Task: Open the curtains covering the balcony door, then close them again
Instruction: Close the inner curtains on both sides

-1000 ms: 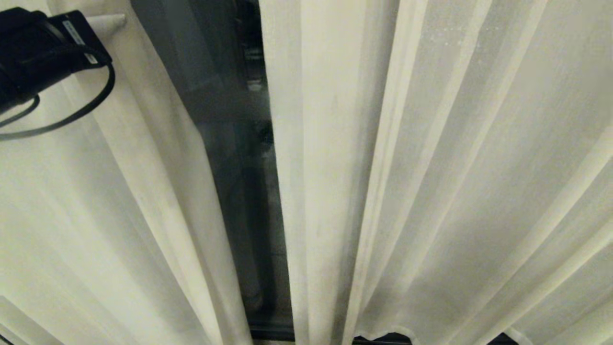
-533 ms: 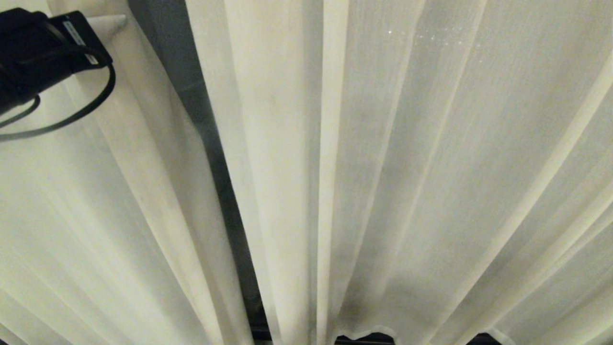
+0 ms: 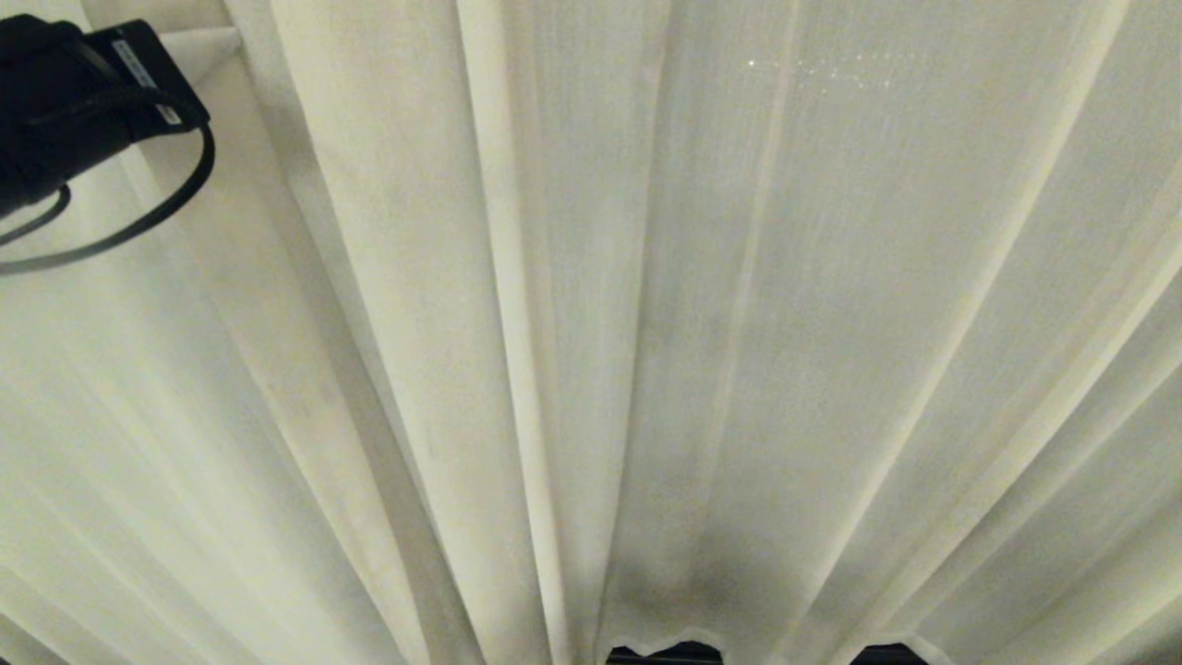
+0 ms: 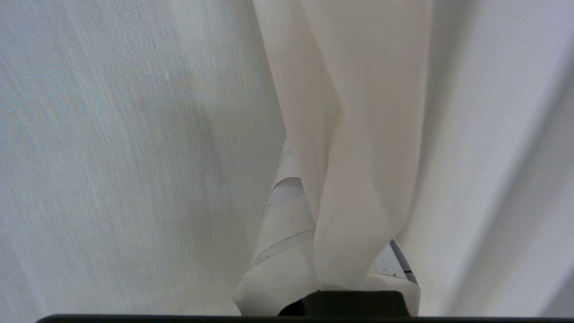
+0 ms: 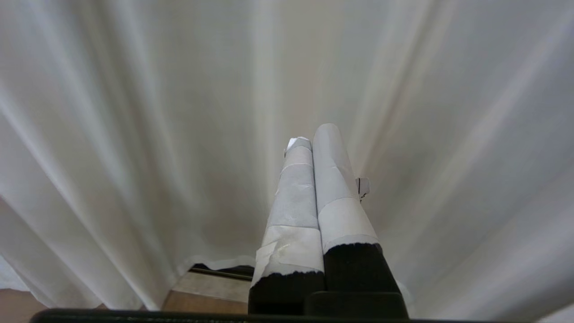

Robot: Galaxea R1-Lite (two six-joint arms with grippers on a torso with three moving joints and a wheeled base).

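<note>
Curtains (image 3: 646, 323) are being drawn fully across the door. A fold is being pinched by the left gripper (image 4: 309, 251), probably for dragging them closed; the right gripper (image 5: 314, 148) is being kept shut, empty.

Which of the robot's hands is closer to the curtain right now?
Left. The left gripper has its fingers shut on a fold of the curtains. The right gripper points at the cloth, fingers shut on nothing.

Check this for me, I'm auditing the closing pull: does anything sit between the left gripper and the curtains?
Nothing visible does: the left gripper is shut directly on a fold of the curtains.
</note>
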